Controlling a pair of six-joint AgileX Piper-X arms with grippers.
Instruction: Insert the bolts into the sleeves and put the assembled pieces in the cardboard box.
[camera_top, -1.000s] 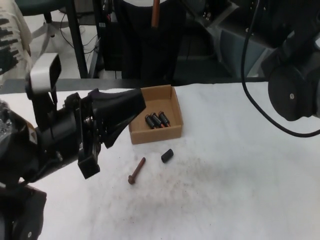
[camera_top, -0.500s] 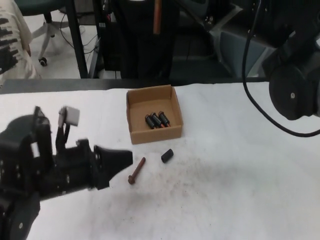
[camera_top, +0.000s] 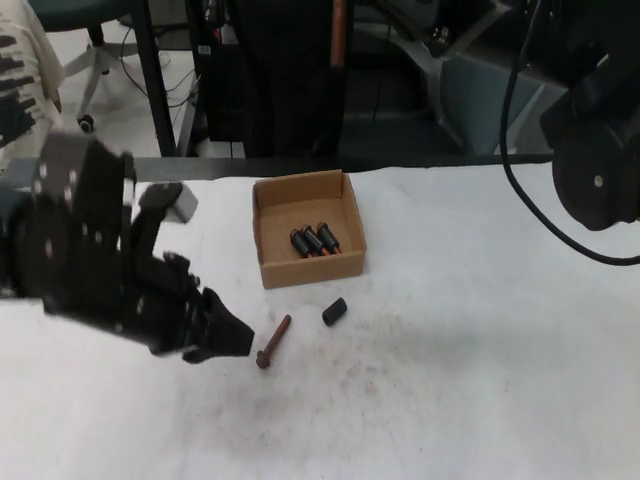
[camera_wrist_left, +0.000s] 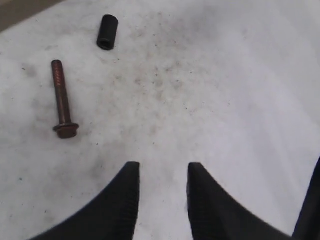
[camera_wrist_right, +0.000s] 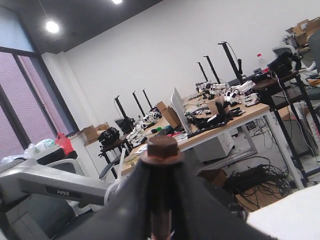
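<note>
Here the left gripper (camera_top: 225, 340) sits low over the near-left of the bench (camera_top: 480, 390), its fingers (camera_wrist_left: 125, 205) spread with a bare gap between them, holding nothing. Just beside its tip lies a bolt (camera_top: 272, 341), copper-brown, with a flanged head and a threaded shank; it lies flat, its long axis diagonal, head toward the near side and tip toward the box (camera_top: 310, 270). The open cardboard box stands farther back, close to the bench's far edge, with three assembled pieces (camera_top: 314, 240) side by side against its near wall. Between the box and the bolt, slightly rightward and apart from both, the sleeve (camera_top: 334, 312) lies on its side: short, black, cylindrical, with an open bore showing at one end in the left wrist view. Rightward the bench is open white surface out to its edge. The right gripper (camera_wrist_right: 161, 200) is raised, pinching a second bolt (camera_wrist_right: 161, 150) by the shank, head poking out past the fingertips.
</note>
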